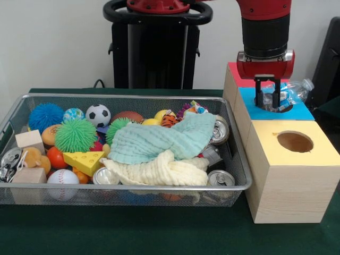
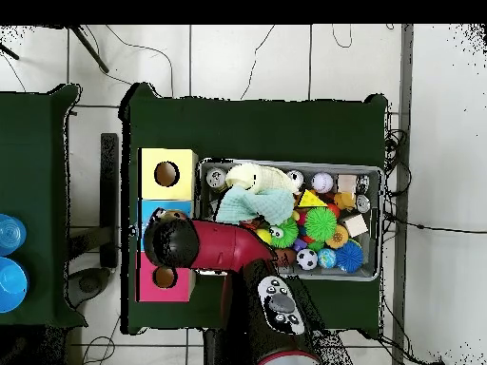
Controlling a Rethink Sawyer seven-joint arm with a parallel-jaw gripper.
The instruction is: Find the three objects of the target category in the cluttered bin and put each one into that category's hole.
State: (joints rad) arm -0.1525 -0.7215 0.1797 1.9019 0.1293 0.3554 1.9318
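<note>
The gripper (image 1: 267, 101) hangs over the blue box (image 1: 297, 112), its dark fingers (image 1: 258, 94) closed on a clear plastic bottle (image 1: 289, 93) that lies tilted across the hole in that box. One end of the bottle dips into the opening while the other end sticks out toward two o'clock from the gripper, past the box's far edge. In the overhead view the arm (image 2: 224, 245) covers the blue box, so the hole and the bottle cannot be checked from there.

The blue box sits between the red box (image 1: 234, 71) at its twelve o'clock and the yellow box (image 1: 289, 159) at its six o'clock. The wire bin (image 1: 122, 188) lies at nine o'clock from the boxes, holding balls, cans (image 1: 220, 178) and two cloths: a green one (image 1: 159, 139) over a cream one (image 1: 159, 170).

The main risk, as I judge it, is the bottle's slant. Lying almost crosswise, it looks longer than the hole is wide, so a release now could leave it bridging the rim, or let it roll off the far side of the box. Standing it more upright first would help. More targets may also be hidden under the cloths in the bin.
</note>
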